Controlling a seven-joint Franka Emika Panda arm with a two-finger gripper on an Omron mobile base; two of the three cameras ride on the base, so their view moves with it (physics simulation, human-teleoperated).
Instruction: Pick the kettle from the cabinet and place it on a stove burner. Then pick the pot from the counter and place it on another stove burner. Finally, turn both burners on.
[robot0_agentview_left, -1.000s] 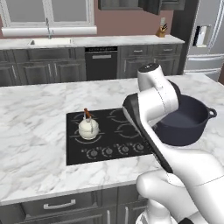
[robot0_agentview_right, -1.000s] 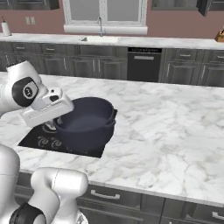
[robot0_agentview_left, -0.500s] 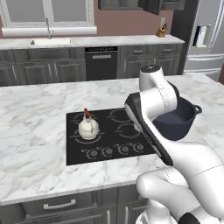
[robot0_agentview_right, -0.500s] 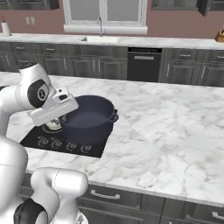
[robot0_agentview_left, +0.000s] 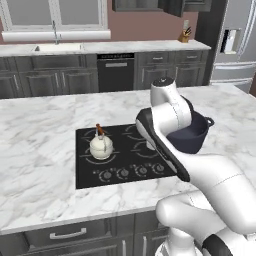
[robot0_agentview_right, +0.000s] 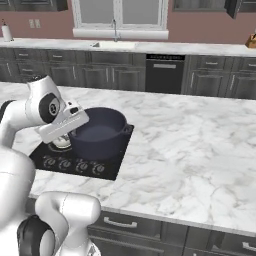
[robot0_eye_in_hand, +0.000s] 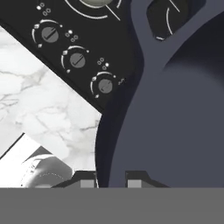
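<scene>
Pot (robot0_agentview_right: 97, 134) transfer step — gripper (robot0_eye_in_hand: 111, 181) clamped on pot rim. Kettle (robot0_agentview_left: 101, 146) already on burner. You next lower pot onto free right burner, release.

Home kitchen: marble island counter (robot0_agentview_left: 45, 150), black cooktop (robot0_agentview_left: 85, 172), sink (robot0_agentview_left: 55, 47), dishwasher (robot0_agentview_left: 116, 72), fridge (robot0_agentview_left: 235, 45).
</scene>
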